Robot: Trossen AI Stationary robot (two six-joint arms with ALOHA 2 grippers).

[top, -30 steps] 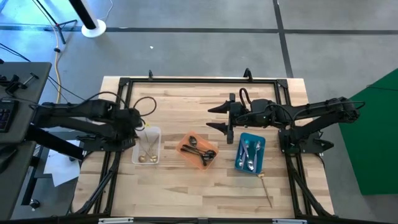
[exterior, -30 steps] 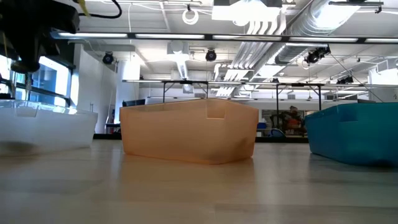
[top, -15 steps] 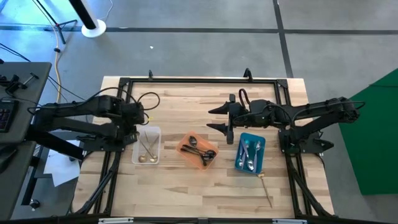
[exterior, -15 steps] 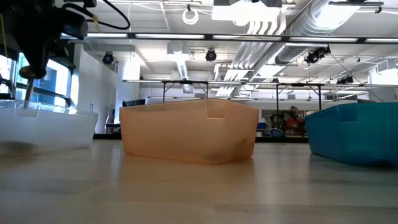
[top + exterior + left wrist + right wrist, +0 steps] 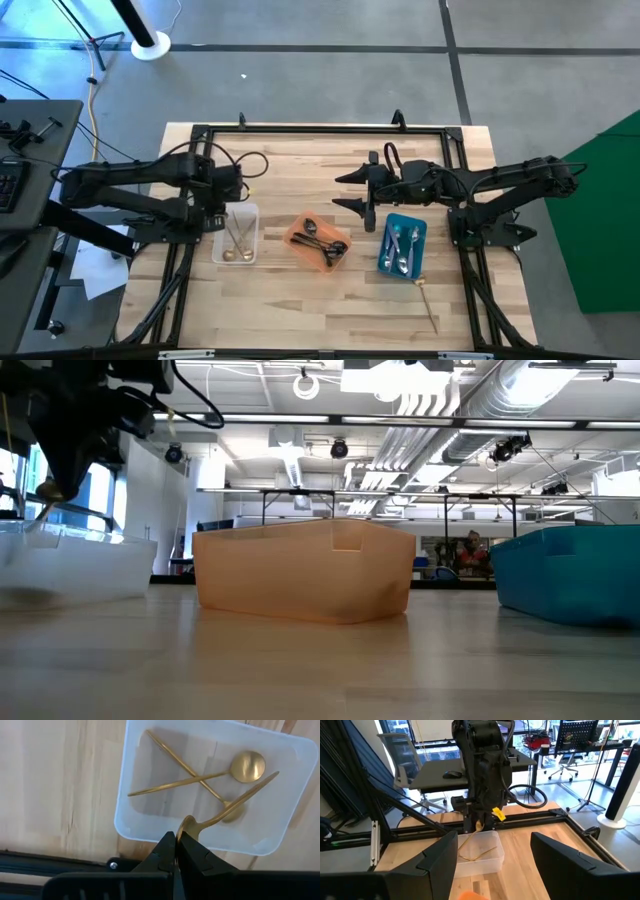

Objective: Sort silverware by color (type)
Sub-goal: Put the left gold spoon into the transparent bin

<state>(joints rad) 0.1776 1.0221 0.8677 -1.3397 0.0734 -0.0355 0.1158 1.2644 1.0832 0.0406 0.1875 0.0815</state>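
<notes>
My left gripper (image 5: 175,851) is shut on a gold spoon (image 5: 235,802) above the far end of the clear tray (image 5: 216,250). Two more gold spoons (image 5: 192,775) lie crossed on that tray's floor. From table height the gripper (image 5: 52,480) shows just above the tray's rim (image 5: 80,542). Black spoons lie in the orange tray (image 5: 296,232) and silver ones in the blue tray (image 5: 386,262). My right gripper (image 5: 352,190) hangs open above the table's middle, pointing level at the left arm (image 5: 482,770). My left gripper pinches the gold spoon by its bowl end (image 5: 187,826) between its two fingers, coming from above and pointing down. The handle (image 5: 250,790) slants away below the fingers over the clear tray. Whether its tip touches the tray I cannot tell.
A slim loose spoon (image 5: 427,303) lies on the wood near the front right, beside the blue tray. A black frame (image 5: 320,128) runs round the table's edges. Bare wood (image 5: 300,310) lies in front of the three trays.
My left arm has swung a little toward the table's right over the clear tray's far end, and its wrist has rolled. The held gold spoon has gone from hanging nearly upright to slanting.
</notes>
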